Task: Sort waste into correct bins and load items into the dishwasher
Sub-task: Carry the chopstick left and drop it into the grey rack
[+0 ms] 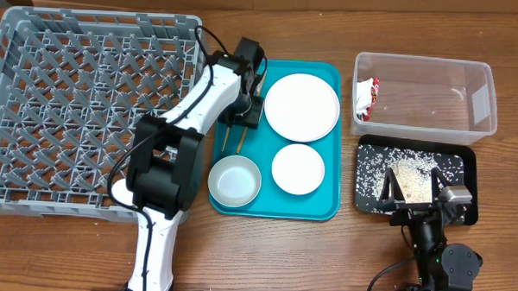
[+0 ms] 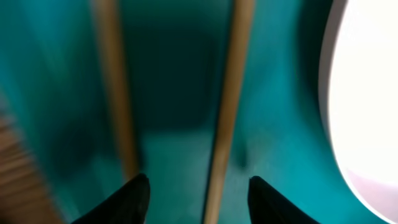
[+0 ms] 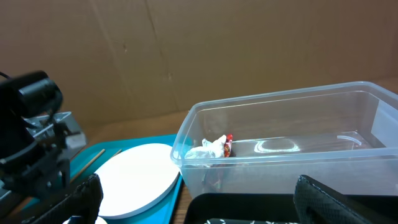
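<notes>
Waste looks sorted: 1 wrapper (image 1: 365,97) in the clear tub (image 1: 476,101), rice (image 1: 375,167) + 1 tan scrap (image 1: 411,181) on the black tray (image 1: 466,161). Loading begun — rack (image 1: 71,96) holds a white item; 1 plate (image 1: 302,106), 1 saucer (image 1: 298,168), 1 bowl (image 1: 234,181) sit on the teal tray (image 1: 265,206) w/ 2 chopsticks (image 2: 227,93). Left gripper (image 2: 199,186) low over them, jaws apart astride one; right gripper (image 3: 196,193) above black tray, jaws wide apart.
</notes>
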